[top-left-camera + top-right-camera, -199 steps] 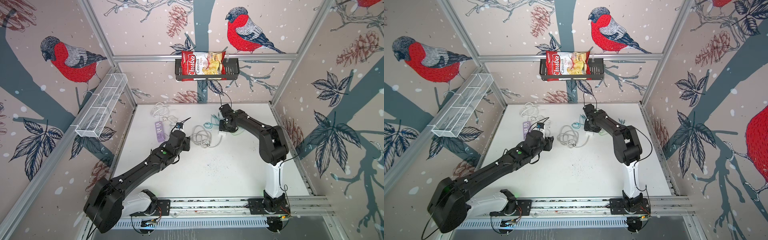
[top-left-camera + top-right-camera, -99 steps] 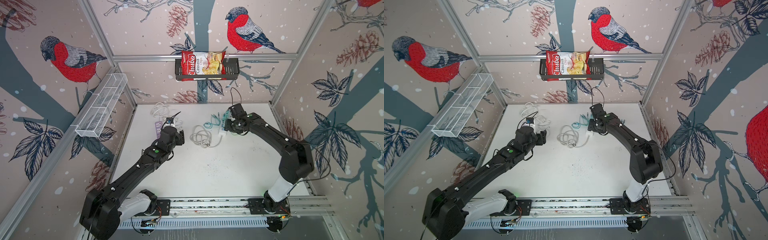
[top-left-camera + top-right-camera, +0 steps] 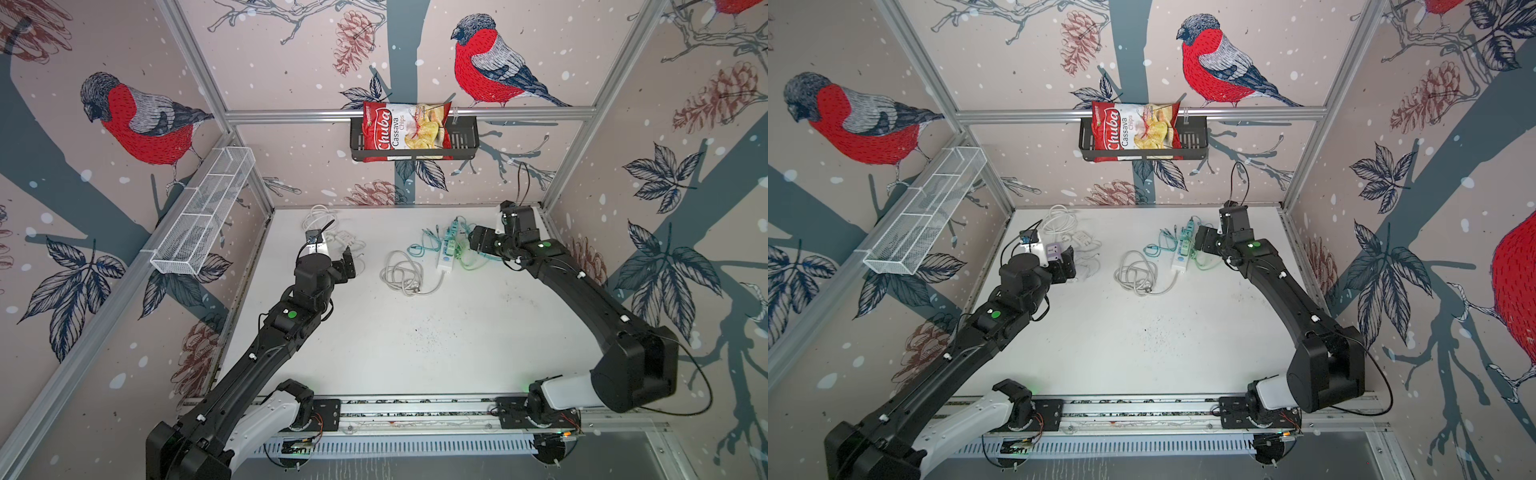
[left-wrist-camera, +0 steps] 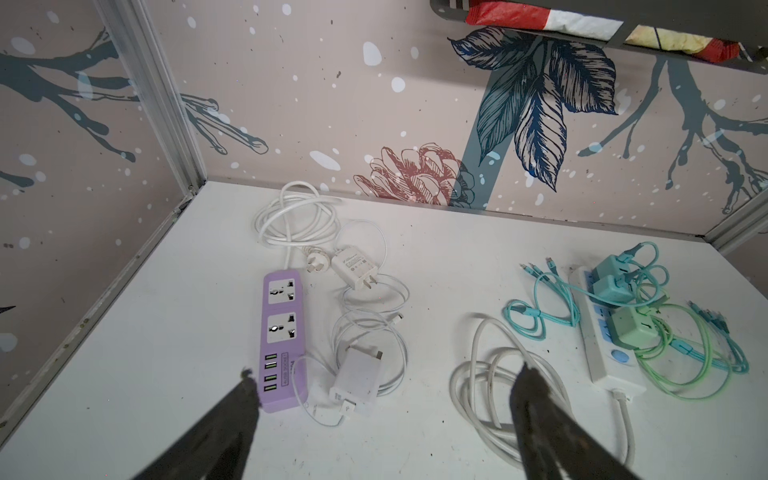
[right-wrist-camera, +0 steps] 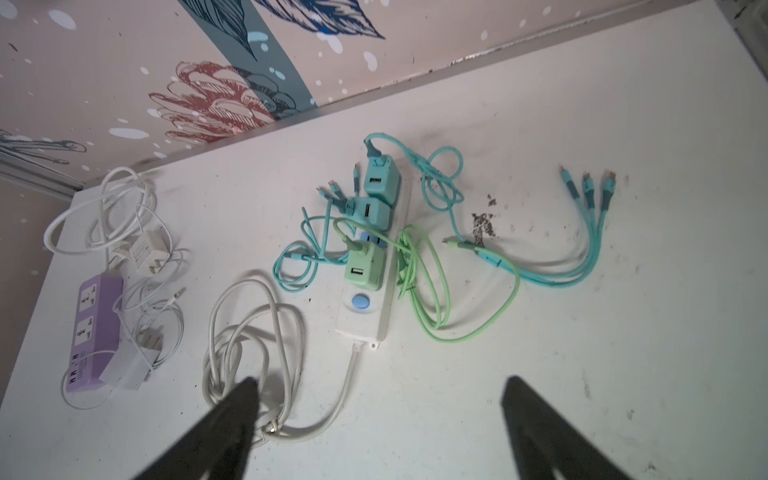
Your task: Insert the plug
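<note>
— Where was the plug?
— Your white plug lay flat on the table, far on the left side. It was just beside the right edge of the purple power strip and not in a socket. A second white plug lay a bit farther back, by the coiled white cord.

— What about your grippers?
— Your left gripper hung near that white plug with its fingers spread wide, and it held nothing. Your right gripper was spread wide too, with nothing in it. It hung just to the right of the white power strip, toward the far right of the table.

— What sat in that white strip?
— The far blue-green plug was at its far end. The next blue-green plug was right beside it. The light green plug was nearer the round blue button. Their cords lay in loops around the strip. A grey cord lay coiled between the two strips.

— Anything else?
— You could see a red bag of chips in the black basket on the far wall.
</note>
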Controlling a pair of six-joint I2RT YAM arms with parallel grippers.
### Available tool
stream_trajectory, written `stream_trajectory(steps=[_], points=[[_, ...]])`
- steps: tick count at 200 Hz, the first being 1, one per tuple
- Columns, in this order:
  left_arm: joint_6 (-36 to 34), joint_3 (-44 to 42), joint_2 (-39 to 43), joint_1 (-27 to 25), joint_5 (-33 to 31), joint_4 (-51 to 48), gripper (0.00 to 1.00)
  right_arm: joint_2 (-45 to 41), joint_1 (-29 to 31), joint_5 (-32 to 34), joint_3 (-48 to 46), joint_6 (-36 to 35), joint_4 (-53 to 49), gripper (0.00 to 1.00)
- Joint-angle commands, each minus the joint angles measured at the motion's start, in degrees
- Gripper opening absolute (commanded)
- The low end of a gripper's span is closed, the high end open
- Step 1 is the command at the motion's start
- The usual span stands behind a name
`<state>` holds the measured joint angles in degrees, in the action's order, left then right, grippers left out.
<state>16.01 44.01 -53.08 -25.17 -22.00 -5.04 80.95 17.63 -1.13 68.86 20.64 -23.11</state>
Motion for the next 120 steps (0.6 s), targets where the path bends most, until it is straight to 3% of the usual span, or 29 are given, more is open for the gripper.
stream_trajectory(steps=[1, 57, 102, 120], points=[[-1.3, -1.7, 1.5, 0.2, -3.7, 4.5, 0.96, -1.0, -0.9, -1.5, -2.4, -3.2, 7.8, 0.99], [-2.2, -11.5, 4.2, 0.5, -14.3, 20.2, 0.97, -0.4, -5.7, -1.3, -7.5, -4.8, 16.3, 0.99], [-4.7, -9.9, -4.3, 1.4, -20.8, 21.8, 0.97, 0.2, -6.2, -1.2, -7.9, -3.3, 18.2, 1.00], [-8.5, -10.6, -6.4, 1.4, -23.0, 25.2, 0.97, -1.1, -6.2, 4.8, -9.4, -0.4, 21.0, 1.00]])
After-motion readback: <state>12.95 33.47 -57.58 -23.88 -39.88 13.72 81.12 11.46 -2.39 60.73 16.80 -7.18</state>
